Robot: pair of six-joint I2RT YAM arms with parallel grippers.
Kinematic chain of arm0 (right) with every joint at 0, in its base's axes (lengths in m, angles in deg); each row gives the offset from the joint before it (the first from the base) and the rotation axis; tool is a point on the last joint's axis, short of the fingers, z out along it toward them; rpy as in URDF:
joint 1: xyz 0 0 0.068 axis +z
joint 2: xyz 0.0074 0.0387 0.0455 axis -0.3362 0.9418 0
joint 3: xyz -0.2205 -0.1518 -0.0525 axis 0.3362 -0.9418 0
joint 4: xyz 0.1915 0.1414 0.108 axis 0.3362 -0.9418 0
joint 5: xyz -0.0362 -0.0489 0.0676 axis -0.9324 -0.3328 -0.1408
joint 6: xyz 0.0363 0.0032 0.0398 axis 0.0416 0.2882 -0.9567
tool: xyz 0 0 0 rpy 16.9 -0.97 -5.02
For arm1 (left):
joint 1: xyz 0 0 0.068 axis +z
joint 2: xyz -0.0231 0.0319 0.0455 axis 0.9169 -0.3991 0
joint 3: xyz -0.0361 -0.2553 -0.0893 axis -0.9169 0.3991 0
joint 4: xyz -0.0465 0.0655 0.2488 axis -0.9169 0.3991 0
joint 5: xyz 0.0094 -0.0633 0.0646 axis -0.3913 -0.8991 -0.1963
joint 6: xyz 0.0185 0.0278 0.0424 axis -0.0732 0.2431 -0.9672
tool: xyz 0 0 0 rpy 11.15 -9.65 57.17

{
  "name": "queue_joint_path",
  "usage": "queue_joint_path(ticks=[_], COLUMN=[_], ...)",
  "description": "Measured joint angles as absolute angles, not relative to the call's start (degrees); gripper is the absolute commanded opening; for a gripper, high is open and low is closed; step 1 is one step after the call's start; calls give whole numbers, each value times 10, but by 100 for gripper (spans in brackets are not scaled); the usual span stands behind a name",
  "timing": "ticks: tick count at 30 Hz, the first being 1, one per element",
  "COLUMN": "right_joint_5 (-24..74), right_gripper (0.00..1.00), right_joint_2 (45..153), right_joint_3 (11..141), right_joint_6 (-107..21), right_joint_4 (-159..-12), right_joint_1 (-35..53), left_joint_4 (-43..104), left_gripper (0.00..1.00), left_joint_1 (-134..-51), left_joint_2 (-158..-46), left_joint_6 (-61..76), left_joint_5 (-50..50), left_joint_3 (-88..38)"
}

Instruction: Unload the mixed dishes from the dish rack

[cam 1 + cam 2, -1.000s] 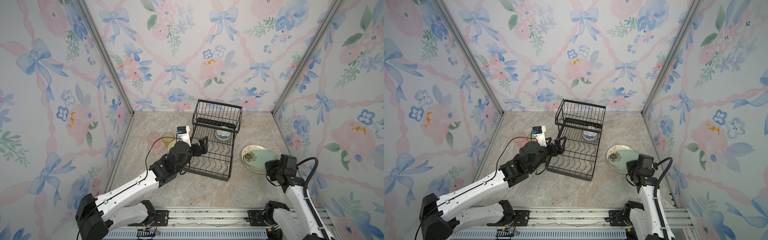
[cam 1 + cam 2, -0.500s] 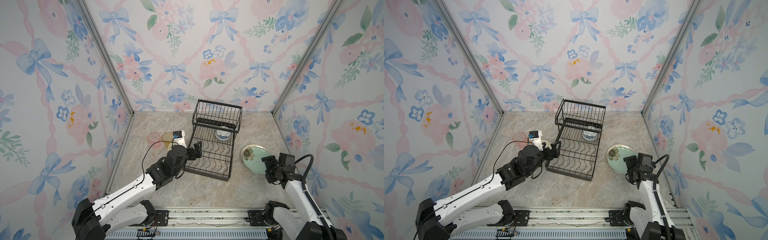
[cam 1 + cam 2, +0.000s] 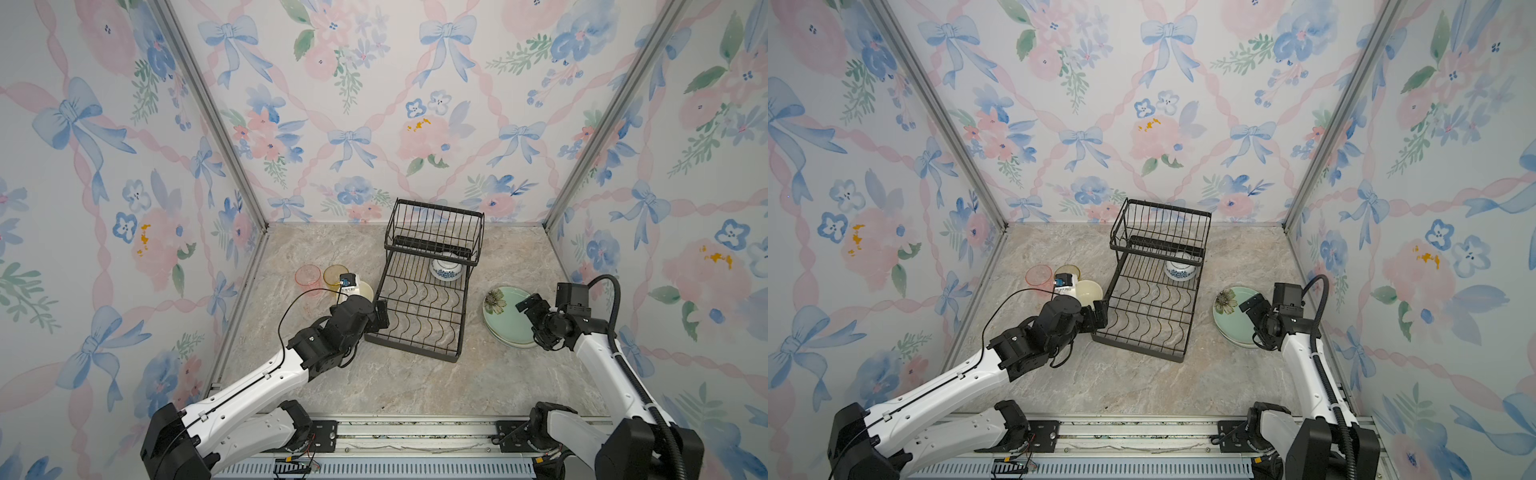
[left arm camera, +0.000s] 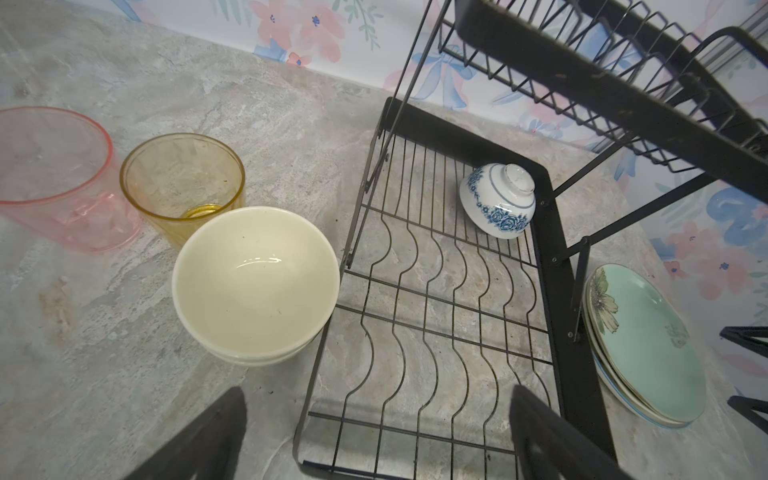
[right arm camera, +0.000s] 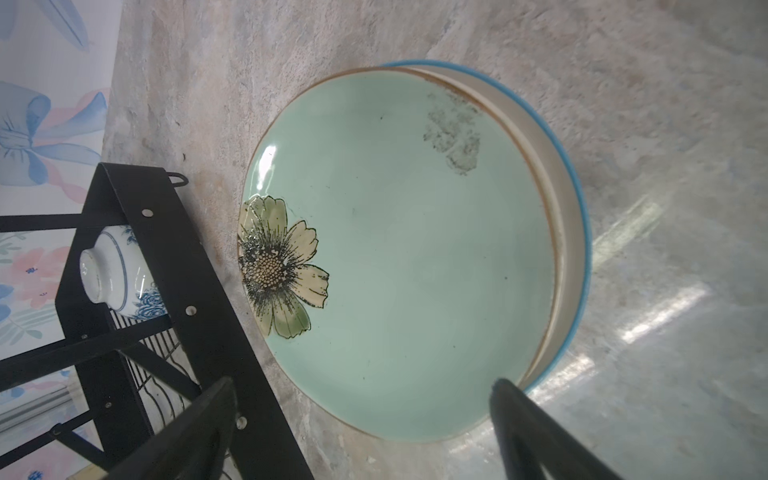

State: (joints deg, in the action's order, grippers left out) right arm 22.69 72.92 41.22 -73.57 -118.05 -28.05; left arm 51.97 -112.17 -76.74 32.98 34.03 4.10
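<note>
The black wire dish rack [image 3: 424,316] [image 3: 1150,320] [image 4: 436,291] [image 5: 137,332] holds only a blue-and-white bowl [image 3: 445,270] [image 3: 1180,270] [image 4: 497,201] [image 5: 112,276], tipped over under the raised tier. My left gripper [image 3: 377,315] [image 3: 1098,313] [image 4: 378,399] hangs open and empty over the rack's near left corner. Right of the rack, a pale green flower plate [image 3: 503,316] [image 3: 1233,311] [image 5: 407,249] tops a plate stack. My right gripper [image 3: 530,305] [image 3: 1252,303] [image 5: 361,388] is open above the stack's near edge, holding nothing.
Left of the rack stand stacked cream bowls [image 4: 255,282] [image 3: 1089,291], a yellow tumbler [image 4: 183,183] [image 3: 334,274] and a pink tumbler [image 4: 54,174] [image 3: 1038,276], close together. The cream bowls almost touch the rack's left rail. Floral walls close in on three sides.
My right gripper has opened and let go of the green plate, which now lies flat on the stack. My left gripper has drawn back from the rack toward its near left corner.
</note>
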Motion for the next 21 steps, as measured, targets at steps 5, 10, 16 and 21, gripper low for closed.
queue_joint_path(ticks=[5,10,16,21], right_joint_5=[177,135,105,93], right_gripper=[97,97,97,97], right_joint_2=[673,593,566,546], right_joint_3=[412,436,481,489], right_joint_6=[-724,-700,-648,-604], right_joint_4=[-1195,-1211,-1250,-1286], right_joint_1=[-228,-169,-124,-116], left_joint_4=[545,553,555,555], left_gripper=[86,76,70,69], left_joint_1=[-1130,-1149,-1155,-1156], left_joint_2=[-767,-805,-855,-883], left_joint_6=[367,436,512,557], left_joint_5=[308,265,226,216], left_joint_3=[69,72,71,67])
